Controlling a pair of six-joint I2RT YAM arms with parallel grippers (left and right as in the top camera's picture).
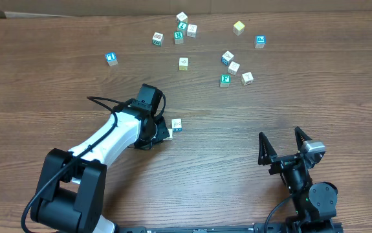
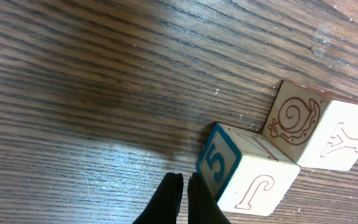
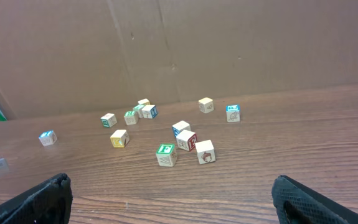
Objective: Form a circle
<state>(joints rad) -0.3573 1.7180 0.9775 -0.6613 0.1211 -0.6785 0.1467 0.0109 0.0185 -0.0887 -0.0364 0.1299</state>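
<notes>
Two cream alphabet cubes sit touching in the left wrist view: one with a blue "5" face and a red "J" (image 2: 253, 177), one with a snail and a "Y" (image 2: 319, 127). From overhead this pair (image 1: 176, 124) lies mid-table. My left gripper (image 2: 183, 182) is shut with nothing between its fingers, tips low on the wood right beside the blue "5" face; overhead it is just left of the pair (image 1: 162, 129). My right gripper (image 1: 281, 145) stands wide open near the front right, holding nothing (image 3: 179, 202). No circle of cubes is in view.
Several loose cubes lie scattered across the far half of the table: a cluster (image 1: 182, 27), another group (image 1: 234, 65), a blue one (image 1: 111, 58), a yellow one (image 1: 239, 27). A green "F" cube (image 3: 165, 154) lies ahead of the right gripper. Cardboard backs the table.
</notes>
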